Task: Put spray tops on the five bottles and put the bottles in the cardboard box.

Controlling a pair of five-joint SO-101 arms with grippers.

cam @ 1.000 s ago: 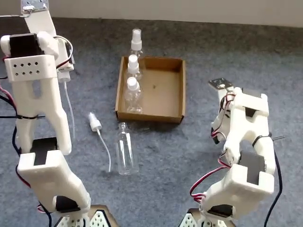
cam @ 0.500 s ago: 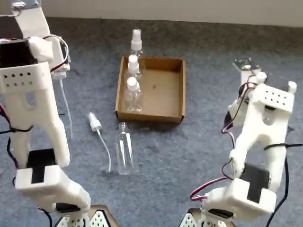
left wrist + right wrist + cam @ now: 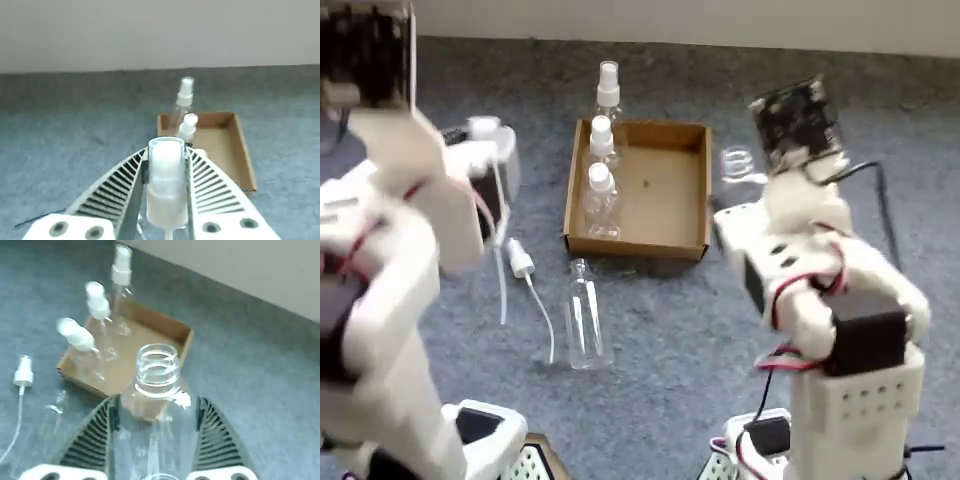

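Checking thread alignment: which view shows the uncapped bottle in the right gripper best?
Right wrist view: the uncapped bottle sits centred in the right gripper, with its open threaded neck toward the camera. The high view shows its neck beside the arm.

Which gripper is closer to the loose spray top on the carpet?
Left. The left gripper, holding another spray top, is near the loose spray top, left of the cardboard box. The right gripper, holding a bottle, is on the box's other side.

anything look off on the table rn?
One uncapped bottle lies on its side in front of the cardboard box, a loose spray top beside it. Three capped bottles stand inside, along the left side of the box. Nothing looks spilled or broken.
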